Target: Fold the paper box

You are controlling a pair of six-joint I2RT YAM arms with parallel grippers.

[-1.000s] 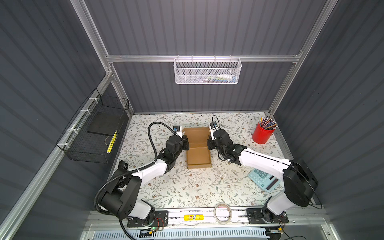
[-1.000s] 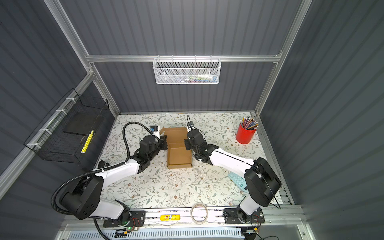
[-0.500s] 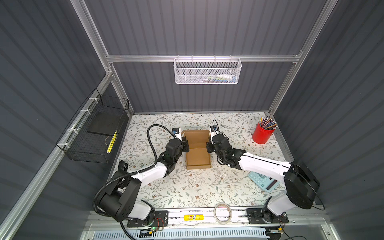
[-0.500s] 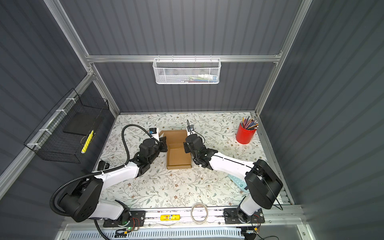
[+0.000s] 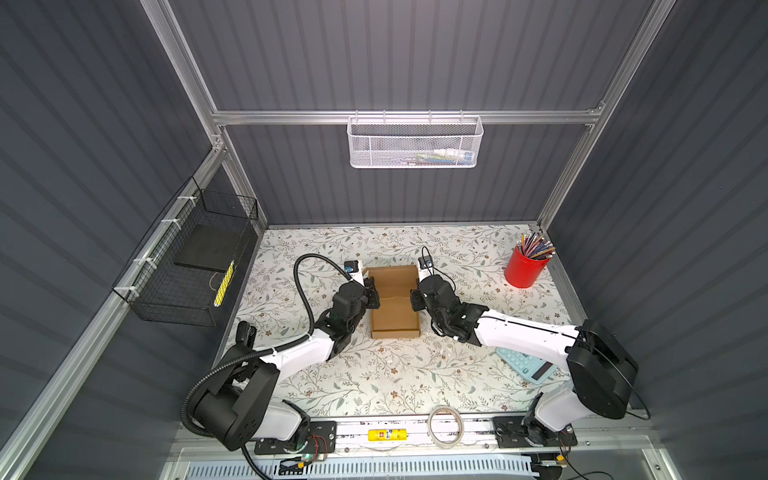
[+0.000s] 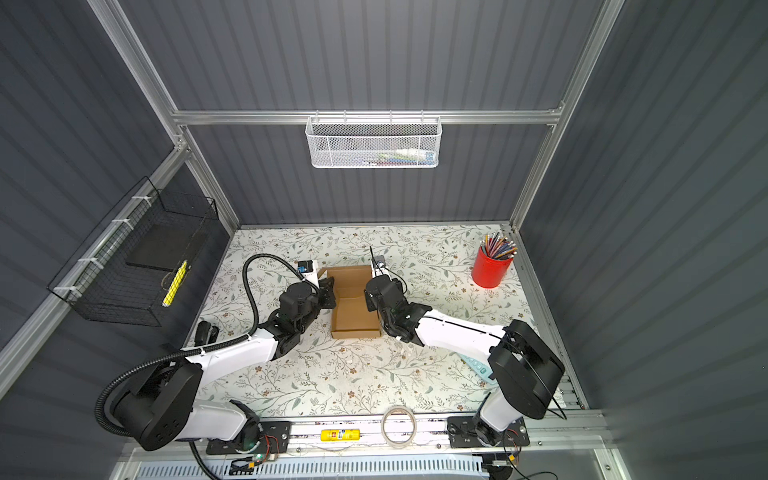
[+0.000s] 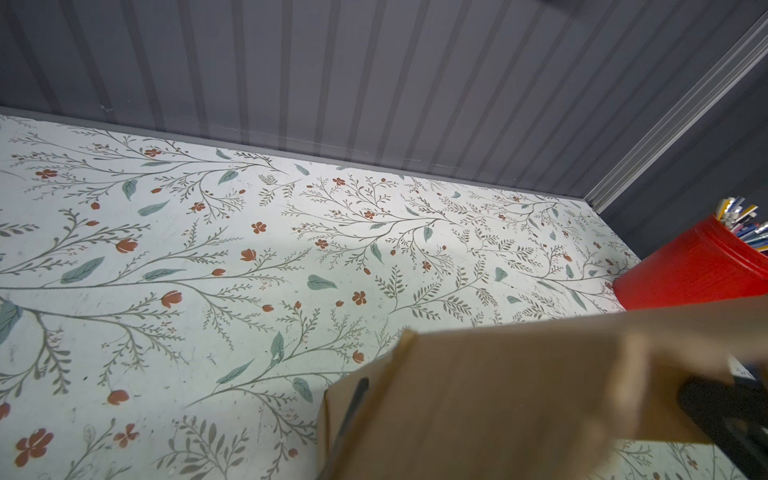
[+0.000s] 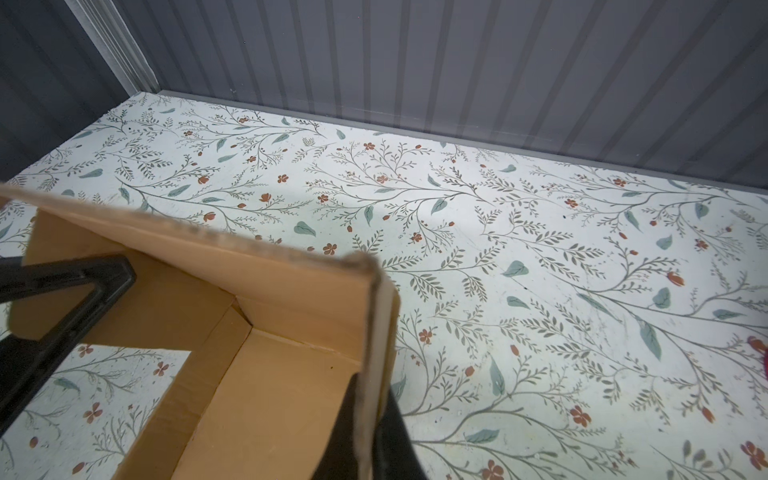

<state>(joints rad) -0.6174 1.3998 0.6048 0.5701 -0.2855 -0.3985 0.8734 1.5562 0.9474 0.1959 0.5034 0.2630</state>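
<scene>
The left gripper (image 5: 372, 293) stands against the left wall of the paper box (image 5: 395, 309), at frame centre in both top views. Over the last second it has slid a little down-frame along that wall. I cannot tell whether its jaws are parted or pinching cardboard, since its wrist view shows blurred board at the lower right. The box lies on the floral table (image 5: 374, 374) with its tray open upward, and the top edge of its far panel now sits lower in frame than a second ago. To the right, the right gripper (image 5: 415, 299) has also come down-frame and inward, and its fingers (image 8: 345, 432) are clamped on the right wall. I judge that the lid is being folded forward over the tray, but is not yet closed.
</scene>
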